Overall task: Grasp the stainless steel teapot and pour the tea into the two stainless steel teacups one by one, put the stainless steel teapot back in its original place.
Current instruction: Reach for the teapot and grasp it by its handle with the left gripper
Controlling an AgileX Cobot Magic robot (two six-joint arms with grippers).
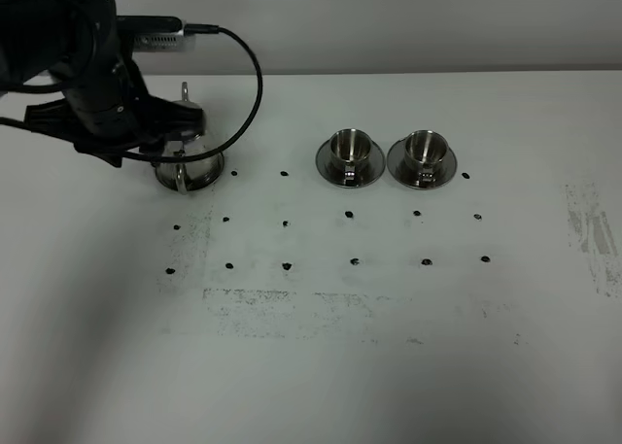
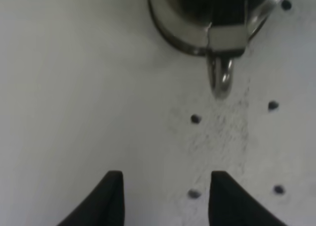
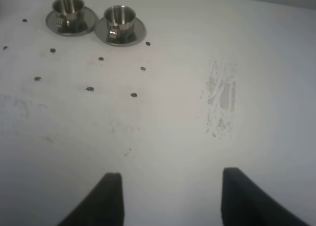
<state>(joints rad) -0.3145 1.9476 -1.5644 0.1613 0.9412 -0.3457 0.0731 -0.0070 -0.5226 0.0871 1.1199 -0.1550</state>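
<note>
While the left gripper (image 2: 165, 199) gapes empty, the shiny loop-handled teapot (image 2: 212, 18) seemingly sits on its disc (image 1: 212, 175).

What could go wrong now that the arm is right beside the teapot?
1. The loop handle of the teapot is thin, and the left arm's open jaws are not yet around it. Closing off-centre could let it slip or tip the pot.
2. The two teacups stand close together, so an unsteady pour into one might splash the other, or the table.
</note>
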